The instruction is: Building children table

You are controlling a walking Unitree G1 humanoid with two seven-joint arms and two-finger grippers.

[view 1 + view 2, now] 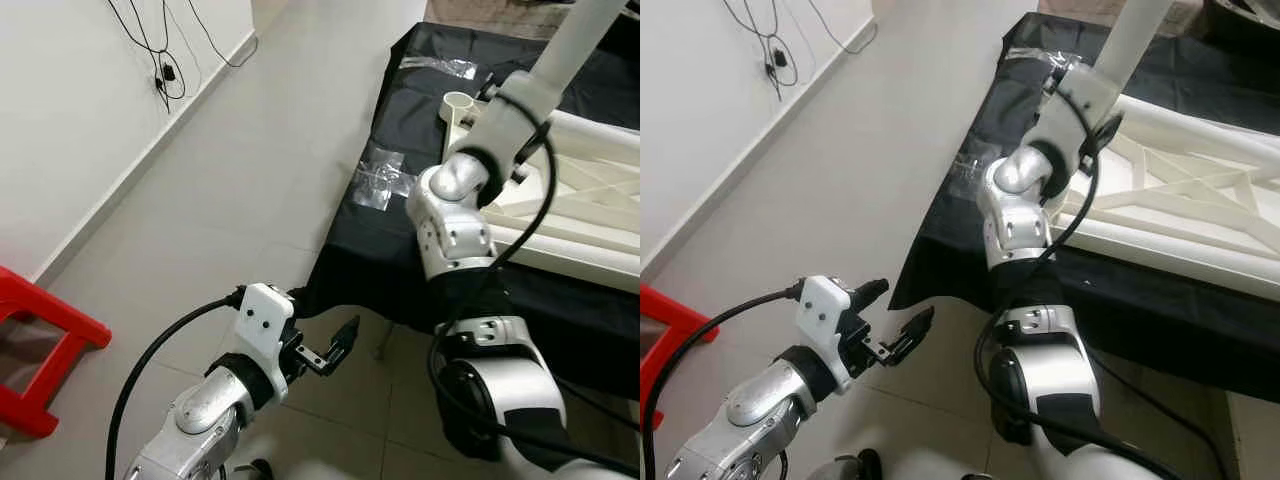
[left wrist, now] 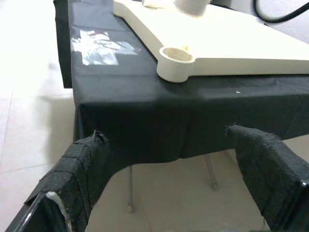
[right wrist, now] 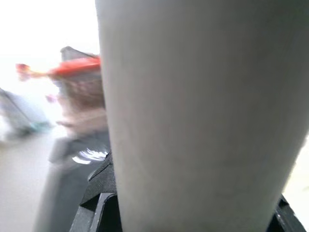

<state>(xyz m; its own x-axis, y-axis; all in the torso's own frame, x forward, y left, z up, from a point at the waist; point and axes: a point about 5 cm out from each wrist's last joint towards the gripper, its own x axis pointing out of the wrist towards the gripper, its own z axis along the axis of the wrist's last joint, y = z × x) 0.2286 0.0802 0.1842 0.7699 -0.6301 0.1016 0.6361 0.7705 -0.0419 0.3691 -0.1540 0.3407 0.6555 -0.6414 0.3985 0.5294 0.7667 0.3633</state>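
Left pincer [image 1: 322,340]: lower centre of the left eye view, over the tiled floor [image 1: 240,170], just off the counter's near-left corner; 2 black fingers spread wide, nothing between them.
Left wrist view: taped fingers [image 2: 79,169] frame the draped counter edge; beyond sits the round leg socket [image 2: 175,56] of the tabletop corner.
Right pincer [image 1: 1092,85]: upper centre of the right eye view, closed around the table leg [image 1: 1140,30], a pale tube rising out the top of the frame.
Right wrist view: the leg sits close and blurred across the middle, black finger bases at the bottom edge.
Tabletop [image 1: 590,200]: cream plastic, ribbed underside up, lying on the counter at right; another open socket [image 1: 458,102] at its far-left corner.
Counter [image 1: 400,250]: black cloth cover, right half of frame.
Tape: 2 clear patches on the cloth, 1 at the left edge, 1 farther back.
Red stool [image 1: 40,350]: lower left, on floor.
Cables [image 1: 165,60]: hanging on the white wall, upper left.
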